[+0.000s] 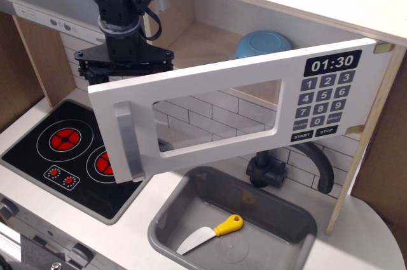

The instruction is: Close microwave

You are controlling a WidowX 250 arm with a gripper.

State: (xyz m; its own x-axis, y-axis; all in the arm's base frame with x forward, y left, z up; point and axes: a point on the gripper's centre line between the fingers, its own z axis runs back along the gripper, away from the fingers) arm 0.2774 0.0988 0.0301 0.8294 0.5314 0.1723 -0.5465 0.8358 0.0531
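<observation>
microwave [241, 101] door swung open toward camera; claw [124, 67] sits behind its handle-side edge, spread wide, holding nothing.

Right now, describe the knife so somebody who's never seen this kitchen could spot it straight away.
Find the white microwave door hanging open over the counter; directly under it is a grey sink. The knife lies flat on the sink's floor, and it is the only loose thing in there: yellow handle, short white blade.
</observation>
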